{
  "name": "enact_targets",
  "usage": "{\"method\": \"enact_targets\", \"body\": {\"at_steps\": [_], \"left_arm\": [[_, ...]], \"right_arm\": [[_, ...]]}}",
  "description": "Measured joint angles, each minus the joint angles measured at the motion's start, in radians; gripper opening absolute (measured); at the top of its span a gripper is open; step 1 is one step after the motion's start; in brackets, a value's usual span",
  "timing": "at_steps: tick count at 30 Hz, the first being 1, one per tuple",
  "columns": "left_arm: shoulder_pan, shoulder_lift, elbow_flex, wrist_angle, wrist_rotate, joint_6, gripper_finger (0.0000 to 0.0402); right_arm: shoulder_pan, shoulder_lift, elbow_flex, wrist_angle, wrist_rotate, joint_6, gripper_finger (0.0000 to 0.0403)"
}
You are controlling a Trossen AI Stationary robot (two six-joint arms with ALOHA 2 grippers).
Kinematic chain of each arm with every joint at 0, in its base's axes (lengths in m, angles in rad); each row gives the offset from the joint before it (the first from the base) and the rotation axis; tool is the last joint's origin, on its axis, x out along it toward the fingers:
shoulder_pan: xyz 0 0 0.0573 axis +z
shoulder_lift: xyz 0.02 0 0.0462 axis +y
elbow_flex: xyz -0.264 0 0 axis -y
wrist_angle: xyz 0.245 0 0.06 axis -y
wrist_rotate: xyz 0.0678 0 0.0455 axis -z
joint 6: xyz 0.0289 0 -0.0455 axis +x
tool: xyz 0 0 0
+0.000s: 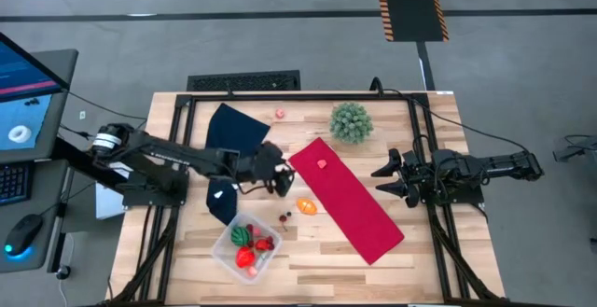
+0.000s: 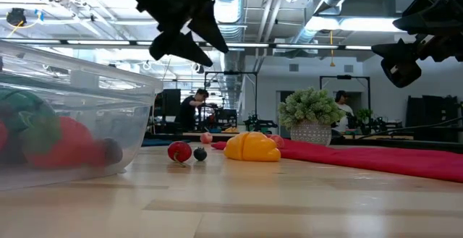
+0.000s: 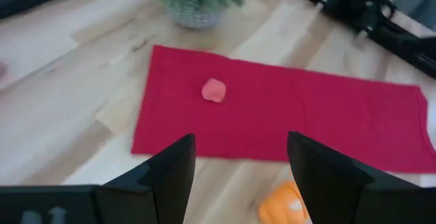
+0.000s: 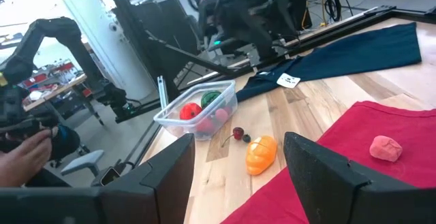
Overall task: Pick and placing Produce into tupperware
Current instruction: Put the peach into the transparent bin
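Clear tupperware [image 1: 246, 247] lies diagonally; left gripper [image 1: 279, 182] and right gripper [image 1: 386, 178] spread, empty.

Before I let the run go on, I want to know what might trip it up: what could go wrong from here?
The left pincer hangs open above the table near the orange piece; closing on its rounded side could squirt it away. The pink piece lies on the red cloth, so a low grasp might pinch and drag the fabric. The cherry and dark berry sit close together near the tupperware, so one may get knocked while grabbing the other.
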Motion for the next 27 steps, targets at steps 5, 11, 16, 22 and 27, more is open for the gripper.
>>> {"method": "enact_targets", "body": {"at_steps": [5, 11, 16, 22, 27], "left_arm": [[0.137, 0.000, 0.113, -0.145, 0.103, -0.004, 0.0222], [0.296, 0.000, 0.187, -0.260, 0.148, -0.074, 0.0222], [0.360, 0.000, 0.203, -0.342, 0.123, -0.224, 0.0222], [0.364, 0.001, 0.220, -0.384, 0.084, -0.170, 0.0222], [0.440, 0.022, 0.256, -0.483, 0.147, -0.171, 0.0222]], "right_arm": [[0.000, 0.000, 0.000, 0.000, 0.000, 0.000, 0.0249], [0.000, 0.000, 0.000, 0.000, 0.000, 0.000, 0.0249], [0.000, 0.000, 0.000, 0.000, 0.000, 0.000, 0.0249], [0.000, 0.000, 0.000, 0.000, 0.000, 0.000, 0.0249], [0.000, 0.000, 0.000, 0.000, 0.000, 0.000, 0.0249]]}}
